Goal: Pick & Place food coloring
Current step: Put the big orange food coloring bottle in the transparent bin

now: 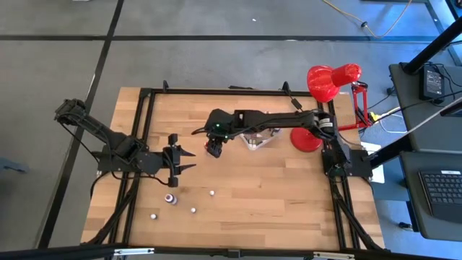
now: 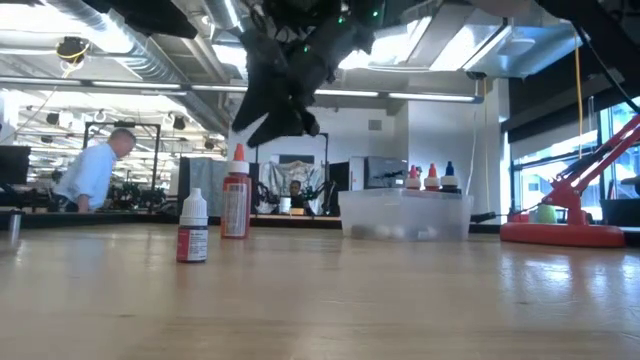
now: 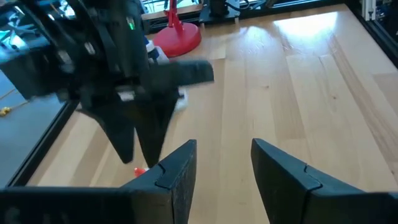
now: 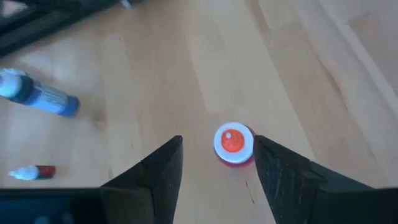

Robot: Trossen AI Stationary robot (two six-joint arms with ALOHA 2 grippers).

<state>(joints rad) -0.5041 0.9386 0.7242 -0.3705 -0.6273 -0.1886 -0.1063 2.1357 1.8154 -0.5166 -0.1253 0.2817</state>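
Right gripper (image 4: 214, 165): hangs above the middle of the bench (image 1: 274, 195), pointing down over a red bottle (image 4: 233, 146). Its jaws stand apart with the bottle's white and orange cap between the tips; they hold nothing.
Left gripper (image 1: 189, 159): well above the left part of the bench, jaws apart and holding nothing, pointing toward the right arm.
Red bottle: upright on the bench under the right gripper; in the low view it stands as a tall red bottle (image 2: 236, 205) with a red tip.
Other food coloring: a small whitish bottle with a red label (image 2: 192, 228) stands near the front of the bench; a blue bottle (image 4: 43, 96) stands upright; several more stand in a clear tub (image 2: 405, 215).
Clear tub: on the bench, beside the base of a red lamp (image 1: 328, 81).
Background: a person in a light shirt (image 2: 95, 170) in the room behind.
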